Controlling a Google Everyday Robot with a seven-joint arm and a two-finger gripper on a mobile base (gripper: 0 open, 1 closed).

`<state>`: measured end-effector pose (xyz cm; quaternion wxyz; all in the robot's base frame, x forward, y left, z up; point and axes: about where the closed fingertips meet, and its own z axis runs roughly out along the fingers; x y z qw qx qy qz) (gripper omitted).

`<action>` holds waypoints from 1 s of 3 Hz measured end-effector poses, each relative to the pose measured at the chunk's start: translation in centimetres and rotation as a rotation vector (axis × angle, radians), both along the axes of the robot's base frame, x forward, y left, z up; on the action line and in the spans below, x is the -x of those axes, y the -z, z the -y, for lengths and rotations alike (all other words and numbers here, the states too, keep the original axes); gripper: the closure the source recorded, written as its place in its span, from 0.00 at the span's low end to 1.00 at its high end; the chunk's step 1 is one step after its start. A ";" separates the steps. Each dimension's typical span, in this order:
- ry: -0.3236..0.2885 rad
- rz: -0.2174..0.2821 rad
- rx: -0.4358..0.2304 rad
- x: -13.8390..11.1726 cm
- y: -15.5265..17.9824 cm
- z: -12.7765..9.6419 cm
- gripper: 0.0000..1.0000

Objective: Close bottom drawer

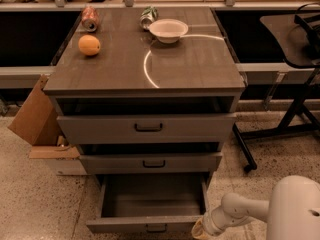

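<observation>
- Hand [201, 228] hangs low at the front right foot of the cabinet [234, 103], just beside the right end of the lowest front panel; I cannot tell whether it is wide or narrow.
- Bottom drawer [150, 204] is the cabinet's lowest, pulled well out, with nothing in its grey inside.
- It looks rigid and light, and will likely slide on runners. A flat push on the front near the small dark handle [156, 228] seems better than gripping, since a corner push may skew it.
- Middle drawer [150, 162] and top drawer [147, 128] stand slightly open, above the push path.
- On the cabinet's worktop [200, 64] sit an orange [89, 45], a bowl [168, 30] and two cans [90, 17], well out of reach of the push.
- A cardboard box [35, 119] leans at the cabinet's left and black stand legs [280, 129] spread at its right; neither blocks the front.
</observation>
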<state>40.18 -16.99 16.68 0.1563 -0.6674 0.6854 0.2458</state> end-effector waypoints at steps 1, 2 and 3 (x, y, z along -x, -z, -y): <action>0.011 0.021 0.000 -0.9 0.4 0.0 1.00; 0.024 0.042 -0.010 -1.7 0.6 0.2 1.00; 0.065 0.087 -0.041 -4.1 1.0 0.5 1.00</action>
